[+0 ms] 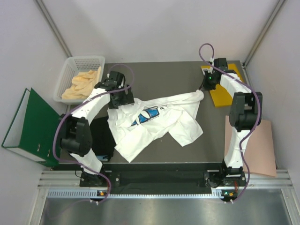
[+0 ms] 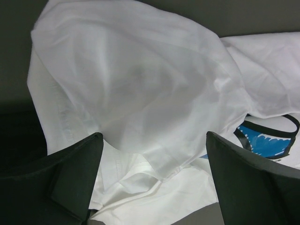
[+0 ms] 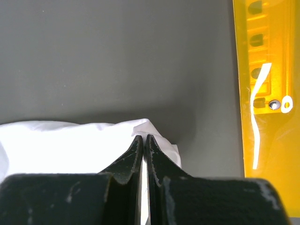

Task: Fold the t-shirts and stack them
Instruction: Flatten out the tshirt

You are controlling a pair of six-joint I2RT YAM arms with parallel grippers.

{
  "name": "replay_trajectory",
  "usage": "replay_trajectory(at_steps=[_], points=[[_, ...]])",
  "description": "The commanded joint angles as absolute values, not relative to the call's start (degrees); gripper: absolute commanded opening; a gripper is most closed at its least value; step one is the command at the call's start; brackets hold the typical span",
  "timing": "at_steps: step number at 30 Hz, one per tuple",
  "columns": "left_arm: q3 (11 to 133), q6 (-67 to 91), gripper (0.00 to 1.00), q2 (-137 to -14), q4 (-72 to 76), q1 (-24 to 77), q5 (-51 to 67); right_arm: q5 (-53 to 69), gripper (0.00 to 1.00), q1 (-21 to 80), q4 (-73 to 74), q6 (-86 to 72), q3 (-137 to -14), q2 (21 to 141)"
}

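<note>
The white t-shirt (image 1: 154, 124) lies crumpled across the middle of the dark table, its blue chest print (image 1: 147, 115) facing up. My right gripper (image 1: 205, 87) is shut on one corner of it and holds that corner stretched toward the back right. The wrist view shows white cloth (image 3: 61, 145) pinched between the closed fingertips of the right gripper (image 3: 144, 139). My left gripper (image 1: 123, 99) hovers open over the shirt's back-left part. In its wrist view, its fingers (image 2: 77, 173) stand wide either side of a folded hem (image 2: 164, 164). The black t-shirt (image 1: 101, 138) lies at the table's left, partly under my left arm.
A white basket (image 1: 70, 63) holding yellow cloth stands at the back left. A green binder (image 1: 26, 124) lies off the table's left side. The orange-yellow envelope (image 1: 225, 89) lies beside my right gripper, and a pink sheet (image 1: 251, 147) lies at the right.
</note>
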State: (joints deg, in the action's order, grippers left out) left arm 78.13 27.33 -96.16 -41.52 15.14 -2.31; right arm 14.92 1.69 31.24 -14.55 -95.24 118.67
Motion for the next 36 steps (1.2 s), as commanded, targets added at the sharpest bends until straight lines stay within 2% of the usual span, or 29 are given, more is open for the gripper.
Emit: replay_trajectory(at_steps=[1,3,7,8,10,11,13,23,26,27,28,29,31,32,36], points=[[76.2,25.9,0.86,-97.3,-39.6,15.3,2.7,16.3,0.01,1.1,29.0,-14.3,-95.7,117.6],[75.9,25.5,0.77,-98.4,-39.3,15.4,3.9,16.1,0.01,1.1,29.1,-14.3,-95.3,117.3],[75.4,24.9,0.49,-99.1,-39.5,15.8,6.5,15.9,0.01,1.1,29.0,-14.2,-94.6,117.0],[75.3,24.7,0.35,-98.8,-39.4,16.0,6.9,15.9,0.01,1.1,29.0,-14.2,-94.4,116.9],[75.1,24.7,0.22,-98.4,-39.4,16.4,7.4,15.9,0.01,1.1,28.8,-14.2,-94.0,116.7],[75.1,24.7,0.09,-97.9,-39.6,16.6,7.8,16.0,0.01,1.1,28.8,-14.2,-93.7,116.5],[75.1,25.0,0.0,-97.2,-39.9,17.1,8.5,16.0,0.01,1.1,28.6,-14.2,-93.3,116.4],[76.8,27.8,0.0,-91.7,-49.6,23.5,11.4,16.1,0.01,1.1,27.7,-14.6,-91.7,116.3],[77.2,28.2,0.06,-91.7,-55.6,27.4,9.7,16.3,0.01,1.2,27.4,-14.9,-91.8,116.5],[77.0,28.5,0.12,-91.5,-57.0,28.9,9.5,16.2,0.01,1.1,27.3,-15.0,-91.8,116.6],[76.7,28.4,0.52,-90.8,-58.6,29.7,9.1,16.3,0.01,1.1,27.2,-15.0,-91.9,116.9],[75.9,28.6,0.69,-90.3,-59.1,30.5,8.7,16.3,0.01,1.3,27.2,-15.1,-92.0,117.0],[74.9,30.0,0.94,-87.0,-59.6,31.7,5.8,16.4,0.01,1.3,27.2,-15.1,-92.1,117.3],[73.3,30.5,0.99,-85.5,-59.4,31.7,4.8,16.4,0.01,1.4,27.2,-15.1,-92.2,117.4],[70.8,34.9,0.99,-78.4,-59.2,31.3,-5.0,16.5,0.01,1.9,27.2,-15.3,-92.2,117.9]])
